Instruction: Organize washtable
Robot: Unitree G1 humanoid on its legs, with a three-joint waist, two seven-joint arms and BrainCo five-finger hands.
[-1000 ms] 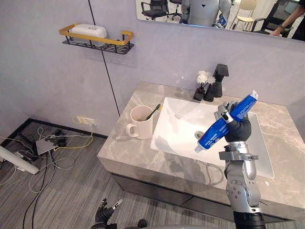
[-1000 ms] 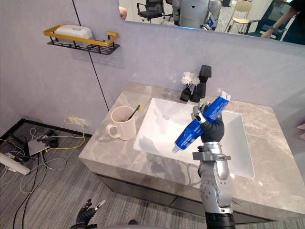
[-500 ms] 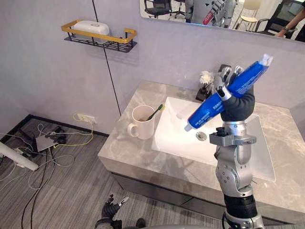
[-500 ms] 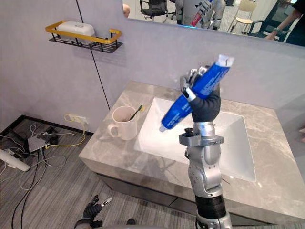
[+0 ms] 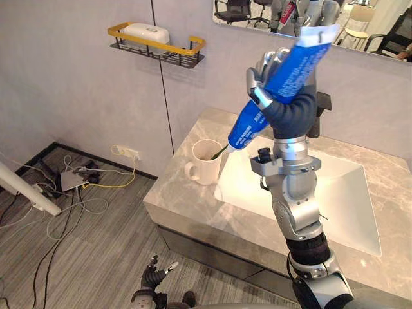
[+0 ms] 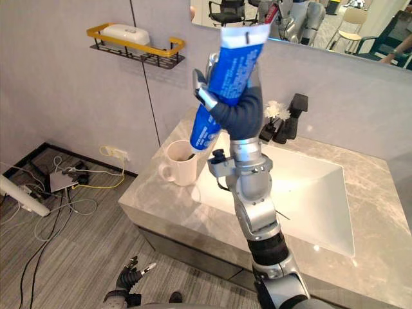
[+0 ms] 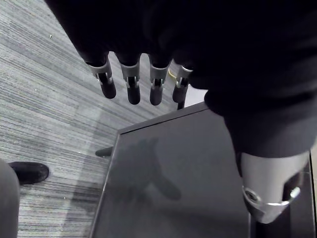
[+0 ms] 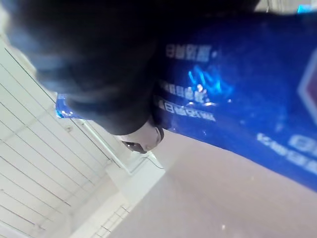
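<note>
1. Above the worktop's [image 5: 187, 207] left end, the right hand [image 5: 291, 111] is raised high with its fingers [image 5: 257, 78] curled round a blue toothpaste tube [image 5: 284, 72]. The tube is tilted, its crimped end up and its cap end down toward the mug [image 5: 205, 162].
2. Seen in the right wrist view, the tube's blue wall sits close against the dark cover, clamped by the thumb.
3. Low near the floor, the left hand [image 5: 154, 275] hangs well apart from the worktop. Its wrist view shows straight, relaxed fingers [image 7: 132, 88] holding nothing.
4. The left eye view shows a green toothbrush [image 5: 222, 152] leaning out of the cream mug. In the right eye view the tube's lower end overlaps the mug's mouth, and I cannot tell whether they touch.
5. The right eye view shows a black tap [image 6: 293, 116] and white flowers [image 6: 275, 109] at the back edge, past the arm.
6. The mug stands near the worktop's left edge, just beside the white sink [image 5: 335, 196].
7. A wall shelf [image 5: 168, 51] with a yellow rail holds a white soap box [image 5: 147, 32].
</note>
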